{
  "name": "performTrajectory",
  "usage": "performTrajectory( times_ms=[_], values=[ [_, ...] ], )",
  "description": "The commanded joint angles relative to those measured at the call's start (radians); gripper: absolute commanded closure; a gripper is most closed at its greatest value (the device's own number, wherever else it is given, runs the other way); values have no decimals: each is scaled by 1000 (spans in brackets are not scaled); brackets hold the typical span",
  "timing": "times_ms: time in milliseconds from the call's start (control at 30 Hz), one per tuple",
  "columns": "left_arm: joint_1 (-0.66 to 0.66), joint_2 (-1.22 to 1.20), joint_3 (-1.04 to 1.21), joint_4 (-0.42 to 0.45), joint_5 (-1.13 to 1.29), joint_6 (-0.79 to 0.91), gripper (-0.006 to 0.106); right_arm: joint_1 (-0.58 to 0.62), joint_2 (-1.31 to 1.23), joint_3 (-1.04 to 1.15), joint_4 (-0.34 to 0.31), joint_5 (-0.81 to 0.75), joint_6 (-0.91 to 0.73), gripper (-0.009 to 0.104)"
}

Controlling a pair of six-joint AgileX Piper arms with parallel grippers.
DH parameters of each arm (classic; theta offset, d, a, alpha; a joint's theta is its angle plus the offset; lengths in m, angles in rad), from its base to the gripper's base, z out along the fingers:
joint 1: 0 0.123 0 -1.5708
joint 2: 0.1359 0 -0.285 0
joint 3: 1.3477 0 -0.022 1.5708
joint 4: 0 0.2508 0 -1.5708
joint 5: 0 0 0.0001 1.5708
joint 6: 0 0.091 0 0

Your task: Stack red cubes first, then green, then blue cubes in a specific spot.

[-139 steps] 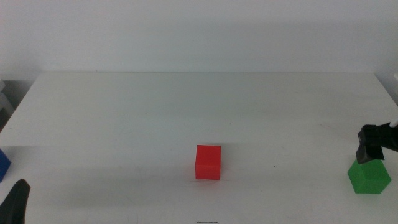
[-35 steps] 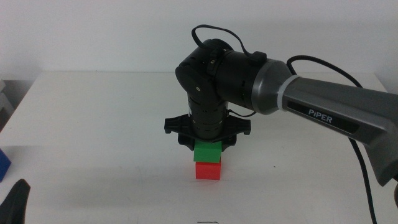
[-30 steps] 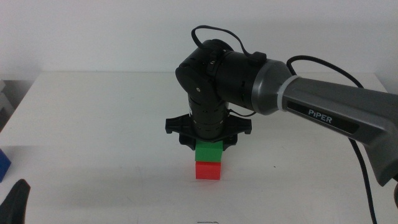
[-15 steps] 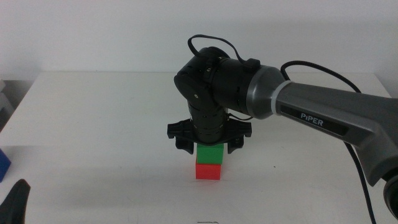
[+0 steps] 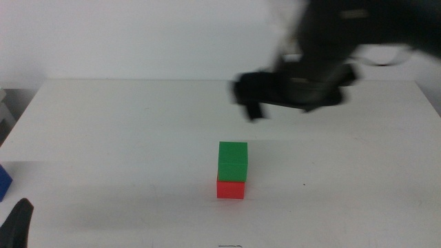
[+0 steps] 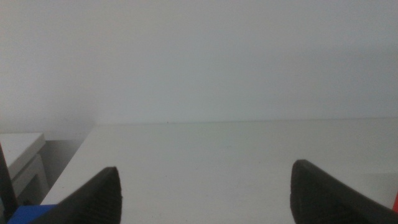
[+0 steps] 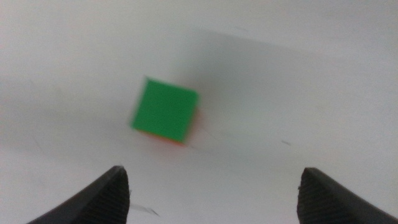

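The green cube [image 5: 233,160] sits squarely on the red cube [image 5: 231,188] near the table's front middle, free of any gripper. From above in the right wrist view, the green cube [image 7: 165,110] covers the red cube [image 7: 166,140] except for a thin edge. My right gripper [image 5: 293,96] is a motion-blurred shape raised above and behind-right of the stack; its jaws are open and empty around [image 7: 214,174]. The blue cube [image 5: 3,182] lies at the table's left edge, and shows as a blue cube corner [image 6: 34,214]. My left gripper [image 5: 17,224] waits at the bottom left, open [image 6: 205,168].
A white stand [image 5: 5,110] sits just off the table's left side, also seen as a white block [image 6: 18,155]. The white tabletop [image 5: 138,124] ends at a white wall behind.
The right gripper let go of the green cube on the red one, then rose and swung back to the right. The green cube stays on the red cube.
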Motion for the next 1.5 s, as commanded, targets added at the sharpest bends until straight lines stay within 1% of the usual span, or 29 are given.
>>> performTrajectory(
  times_ms=[0,167,233,267,367,500,667,867,1067,1400,1467],
  values=[
    [-1,-21,-3,-10,-81,-5,8,-28,-175,94,-9,-41,-128,5],
    [-1,-21,-3,-10,-81,-5,8,-72,-473,366,52,-187,-299,6],
    [-1,-21,-3,-10,-81,-5,8,-104,-589,457,105,-222,-388,7],
    [-1,-21,-3,-10,-81,-5,8,-121,-632,488,125,-232,-432,7],
    [-1,-21,-3,-10,-81,-5,8,-156,-771,574,214,-263,-570,8],
    [-1,-21,-3,-10,-81,-5,8,-160,-905,632,273,-271,-656,9],
    [-1,-21,-3,-10,-81,-5,8,-160,-1001,656,291,-265,-687,11],
    [-1,-21,-3,-10,-81,-5,8,-160,-1014,656,295,-276,-702,13],
    [-1,-21,-3,-10,-81,-5,8,-160,-1014,656,284,-319,-702,13],
    [-1,-21,-3,-10,-81,-5,8,-160,-1014,656,276,-317,-701,13],
    [0,96,-114,-10,-21,-13,8,-160,-1014,656,276,-317,-701,13]
  ],
)
